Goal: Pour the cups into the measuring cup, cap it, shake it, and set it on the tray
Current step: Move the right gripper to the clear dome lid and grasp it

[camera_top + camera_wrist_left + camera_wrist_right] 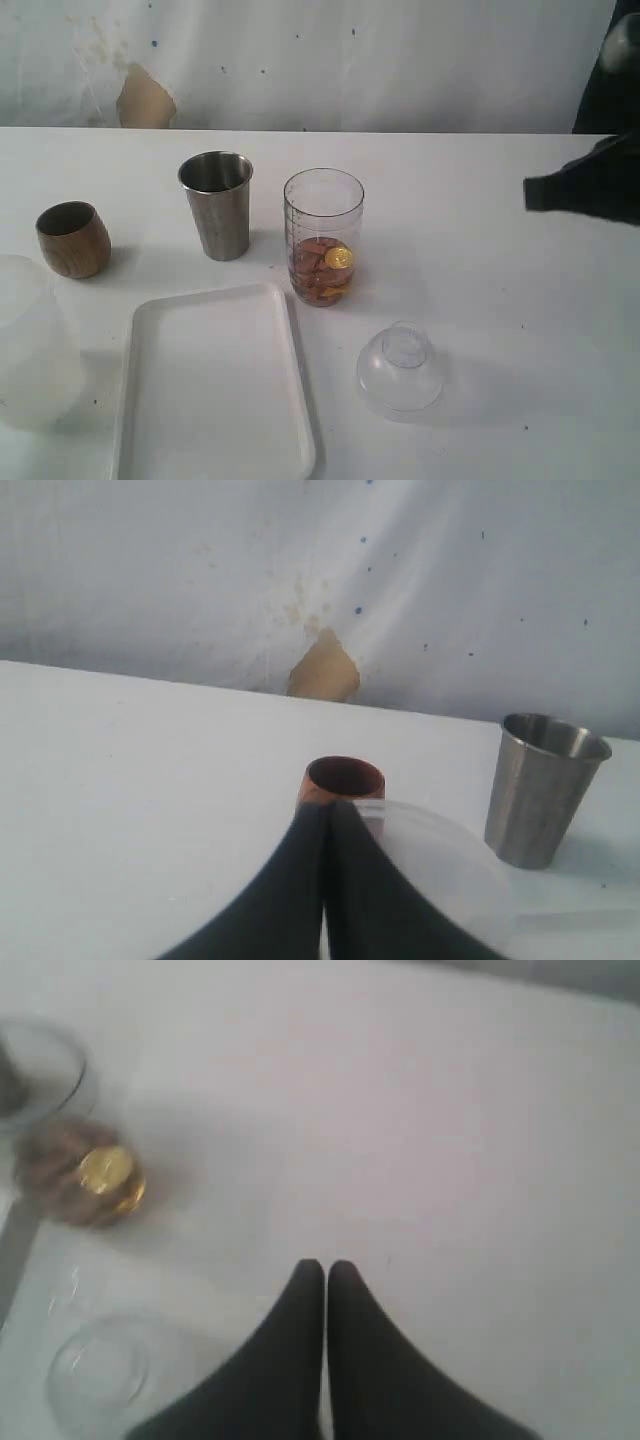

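In the lower middle of the exterior frame, the clear dome cap (400, 368) is lying, I'm judging, nearer my right gripper (325, 1270). It and my left gripper (326, 808) are sitting pinched closed, empty.

Bright, flat light, white table (470, 250) kinda washed out; shadows soft and faint; right wrist view is properly blurry, the measuring cup (70, 1160) just a smear.

backdrop: we see a white creased sheet (400, 60) | mark: a tan patch (145, 98) on it, yellowish stains (100, 45) just above the patch, dark specks (222, 70) scattered right of it | surface: white table (480, 180), its far edge just below the patch | light: we find it soft
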{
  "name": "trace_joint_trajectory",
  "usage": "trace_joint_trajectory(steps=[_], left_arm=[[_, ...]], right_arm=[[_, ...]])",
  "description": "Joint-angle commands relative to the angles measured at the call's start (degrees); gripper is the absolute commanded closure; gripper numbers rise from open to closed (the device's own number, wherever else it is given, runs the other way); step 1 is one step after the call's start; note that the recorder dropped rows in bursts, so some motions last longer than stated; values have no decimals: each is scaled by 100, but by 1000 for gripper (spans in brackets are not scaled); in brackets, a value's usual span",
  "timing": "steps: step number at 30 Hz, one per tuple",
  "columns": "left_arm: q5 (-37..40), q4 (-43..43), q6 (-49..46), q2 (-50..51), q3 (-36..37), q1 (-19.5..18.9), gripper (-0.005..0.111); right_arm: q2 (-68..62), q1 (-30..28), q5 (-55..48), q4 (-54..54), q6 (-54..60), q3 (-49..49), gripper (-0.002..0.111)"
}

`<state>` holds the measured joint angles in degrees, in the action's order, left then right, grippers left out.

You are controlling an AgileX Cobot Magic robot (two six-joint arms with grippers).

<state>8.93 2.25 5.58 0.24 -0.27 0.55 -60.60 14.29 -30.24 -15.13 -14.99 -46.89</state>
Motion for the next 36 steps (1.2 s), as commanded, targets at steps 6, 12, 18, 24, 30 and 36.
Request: trace_joint_trajectory(steps=[6, 12, 18, 24, 30, 36], left_arm=[[467, -42, -272, -24, 27, 35, 107], [467, -42, -272, -24, 27, 35, 107], [466, -42, -287, -24, 27, 35, 107], [466, -42, -287, -24, 27, 35, 107], [456, -42, -287, -24, 27, 35, 107], [456, -42, -287, -24, 27, 35, 107]], right_arm=[[-1398, 612, -1968, 2091, 2068, -593, 53], [-2173, 1043, -1934, 2065, 1860, -724, 53], [-2699, 1199, -1556, 1979, 1761, -868, 53], [-3127, 1198, -1167, 1928, 1618, -959, 53], [-3538, 1198, -1243, 1899, 1499, -1254, 53], [-3664, 1198, -1227, 1751, 1499, -1269, 53]])
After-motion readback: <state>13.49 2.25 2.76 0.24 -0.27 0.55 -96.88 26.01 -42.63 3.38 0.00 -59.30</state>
